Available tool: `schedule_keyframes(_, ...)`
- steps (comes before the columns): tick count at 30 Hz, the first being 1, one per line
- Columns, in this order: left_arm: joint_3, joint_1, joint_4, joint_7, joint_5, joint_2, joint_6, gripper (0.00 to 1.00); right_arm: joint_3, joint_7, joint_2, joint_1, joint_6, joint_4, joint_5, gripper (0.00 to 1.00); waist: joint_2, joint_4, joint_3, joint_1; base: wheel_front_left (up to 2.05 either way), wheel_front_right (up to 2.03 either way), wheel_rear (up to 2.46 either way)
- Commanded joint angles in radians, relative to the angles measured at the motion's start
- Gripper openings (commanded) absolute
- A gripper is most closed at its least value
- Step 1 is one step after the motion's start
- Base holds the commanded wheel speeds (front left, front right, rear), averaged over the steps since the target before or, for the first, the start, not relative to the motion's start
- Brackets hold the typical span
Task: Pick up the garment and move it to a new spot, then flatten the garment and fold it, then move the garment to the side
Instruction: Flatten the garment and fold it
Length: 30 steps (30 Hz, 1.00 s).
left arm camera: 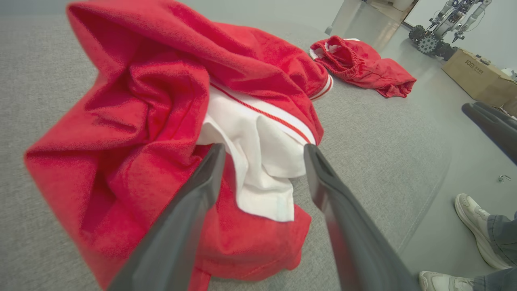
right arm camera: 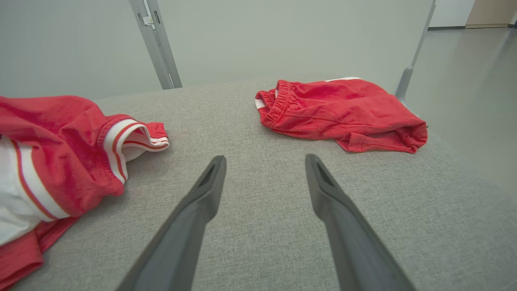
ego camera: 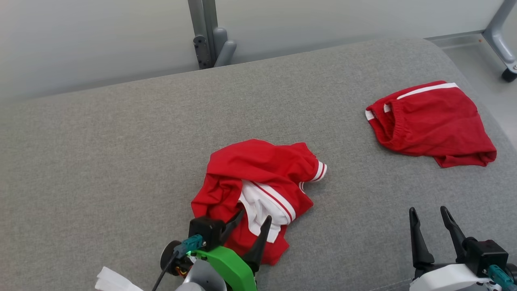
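My left gripper (ego camera: 255, 214), spread, hides the crumpled garment's (ego camera: 258, 165) near hem, cuff pointing right; my right gripper (ego camera: 427, 209) is spread too.

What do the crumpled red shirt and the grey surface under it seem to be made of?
The red shirt looks like soft knitted cloth, probably cotton or polyester: matte, slightly fuzzy, falling in loose folds. The grey surface looks like woven upholstery fabric, matte, with a fine speckled weave.
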Motion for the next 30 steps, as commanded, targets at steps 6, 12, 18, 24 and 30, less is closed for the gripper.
schedule_keyframes(6,0.018,-0.025,0.036,-0.007,-0.015,0.007,0.025,0.95,-0.008,-0.003,-0.003,-0.018,-0.001,0.005,0.004,1.0,0.0102,-0.017,0.018,0.0,0.0,0.0,0.0)
schedule_keyframes(12,0.02,-0.044,0.067,-0.014,-0.033,0.006,0.02,0.29,-0.003,-0.003,-0.003,-0.031,-0.001,0.007,-0.003,1.0,0.0102,-0.01,0.018,0.0,0.0,0.0,0.0)
schedule_keyframes(18,0.0,-0.069,0.095,-0.016,-0.049,0.004,0.017,0.0,0.005,-0.003,-0.003,-0.039,-0.001,0.004,-0.003,1.0,0.0102,-0.018,0.027,0.0,0.0,0.0,0.0)
schedule_keyframes(24,-0.034,-0.107,0.086,0.013,-0.099,0.001,0.005,0.0,0.007,-0.003,-0.003,-0.048,-0.001,0.01,0.006,1.0,0.0102,-0.048,0.038,0.0,0.0,0.0,0.0)
schedule_keyframes(30,-0.134,-0.187,-0.055,0.013,-0.178,0.001,-0.006,0.0,0.013,-0.003,-0.002,-0.059,-0.001,0.013,0.013,1.0,0.0102,-0.085,0.049,0.0,0.0,0.0,0.0)
